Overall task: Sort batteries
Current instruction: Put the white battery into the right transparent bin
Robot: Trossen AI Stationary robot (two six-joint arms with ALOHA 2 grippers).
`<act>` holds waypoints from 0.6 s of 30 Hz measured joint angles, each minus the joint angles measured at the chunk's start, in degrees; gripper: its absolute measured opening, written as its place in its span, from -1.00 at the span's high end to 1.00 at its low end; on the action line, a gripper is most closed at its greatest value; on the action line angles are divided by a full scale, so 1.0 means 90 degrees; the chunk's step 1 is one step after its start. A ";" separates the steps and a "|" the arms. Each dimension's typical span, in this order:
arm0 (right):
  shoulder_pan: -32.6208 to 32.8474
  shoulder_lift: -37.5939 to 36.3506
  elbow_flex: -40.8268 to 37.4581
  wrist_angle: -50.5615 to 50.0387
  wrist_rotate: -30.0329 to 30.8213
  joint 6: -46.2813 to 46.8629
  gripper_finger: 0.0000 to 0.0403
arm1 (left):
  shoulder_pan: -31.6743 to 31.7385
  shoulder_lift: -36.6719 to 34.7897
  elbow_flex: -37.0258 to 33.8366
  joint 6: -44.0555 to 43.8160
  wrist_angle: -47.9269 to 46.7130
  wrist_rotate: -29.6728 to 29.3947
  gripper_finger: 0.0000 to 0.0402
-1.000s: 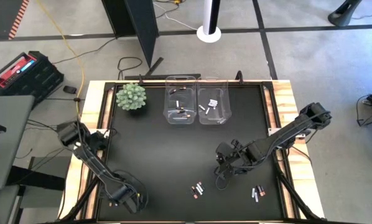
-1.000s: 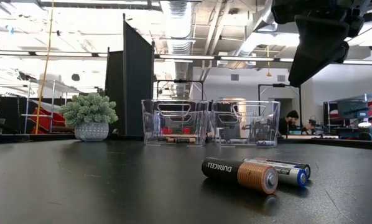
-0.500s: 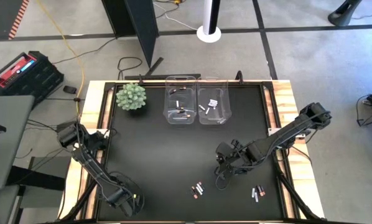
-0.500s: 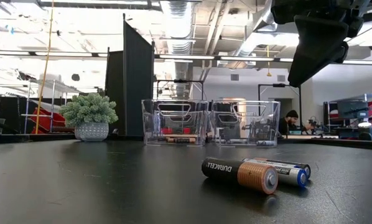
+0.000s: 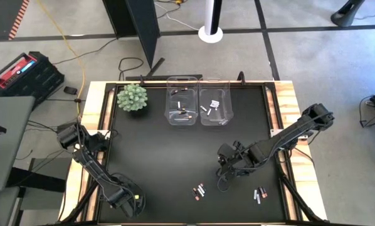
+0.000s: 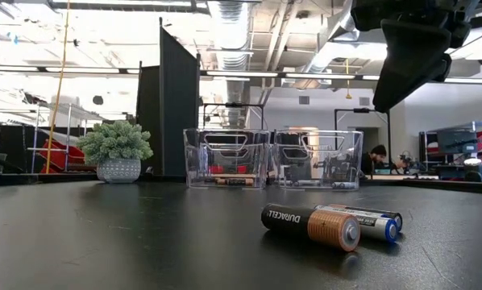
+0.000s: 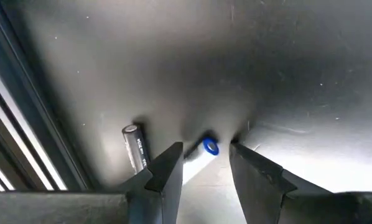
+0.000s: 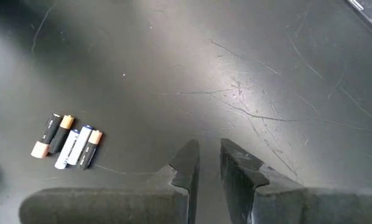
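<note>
Black table mat (image 5: 162, 150), two clear bins (image 5: 197, 100) at far edge, plant (image 5: 132, 97) beside them. Left gripper (image 7: 203, 167) low at near-left corner, fingers parted around white, blue-ended battery (image 7: 201, 152); whether gripped, cannot tell; another battery (image 7: 135, 147) just beside. Right gripper (image 8: 206, 163) hovers over bare mat, fingers nearly together, empty; five-battery cluster (image 8: 66, 141) well apart. More batteries (image 5: 259, 194) near right front edge, some inside bins.

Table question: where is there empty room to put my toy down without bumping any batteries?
The widest bare patch is the middle of the black table, between the plant and bins at the back and the battery clusters at the front. The front right is crowded: the right hand hovers beside those batteries. The left hand fills the front left corner.
</note>
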 joint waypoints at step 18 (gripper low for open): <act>0.0028 0.0000 0.0000 0.0007 0.0000 0.0020 0.60 | -0.0007 0.0010 -0.0022 0.1315 0.0133 0.0061 0.36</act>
